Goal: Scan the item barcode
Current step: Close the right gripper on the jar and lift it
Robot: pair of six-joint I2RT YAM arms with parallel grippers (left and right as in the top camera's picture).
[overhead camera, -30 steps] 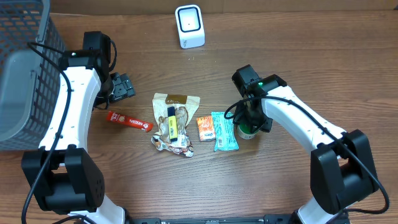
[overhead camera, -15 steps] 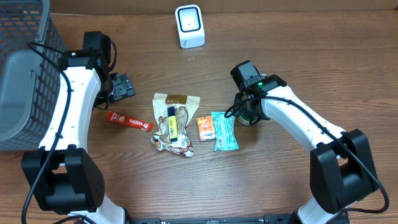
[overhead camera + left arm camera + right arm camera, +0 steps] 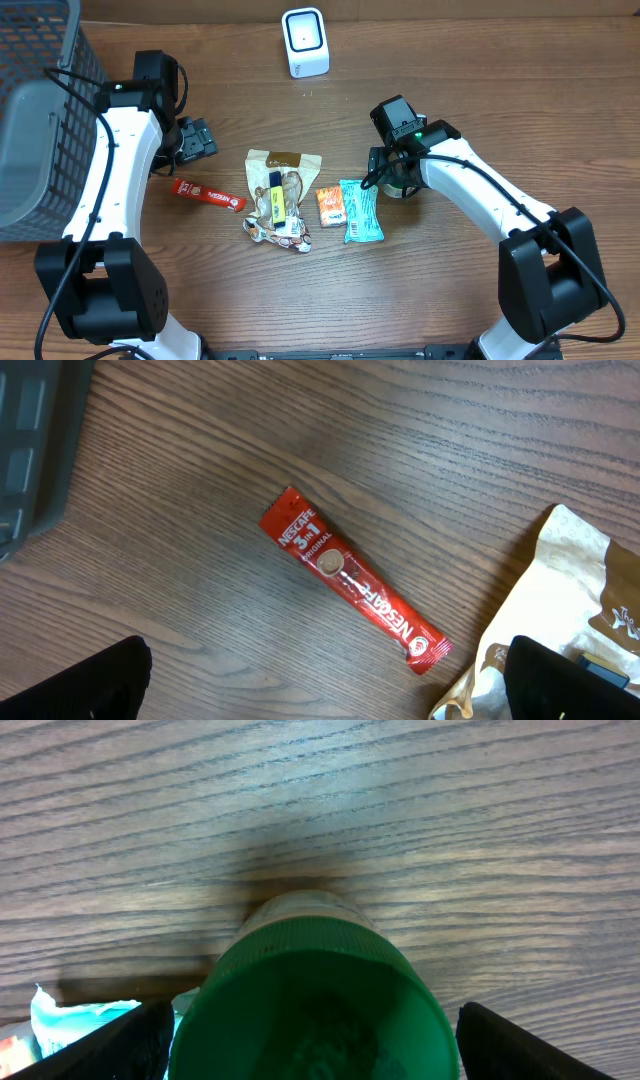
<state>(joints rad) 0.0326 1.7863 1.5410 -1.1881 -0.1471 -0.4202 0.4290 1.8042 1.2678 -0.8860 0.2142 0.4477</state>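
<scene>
Nearby, right pincer (image 3: 315, 1025) spread around green-capped bottle (image 3: 315, 970), teal packet (image 3: 80, 1020) beside, left pincer (image 3: 330, 680) spread above red sachet (image 3: 350, 585)

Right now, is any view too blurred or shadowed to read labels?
Left wrist: sharp, Nescafe 3in1 stick print reads cleanly. Right wrist: the green bottle cap looms close and soft, shadow on the table behind. Overhead: even light, labels tiny.

Brown wood table (image 3: 520, 110), grain running 9 to 3 o'clock, fills nearly the whole overhead view. Thin tan strip (image 3: 480, 7) past its far edge at 12, wall or board, can't tell. Light soft, even; pale sheen on wood in right wrist view, shadows faint.
</scene>
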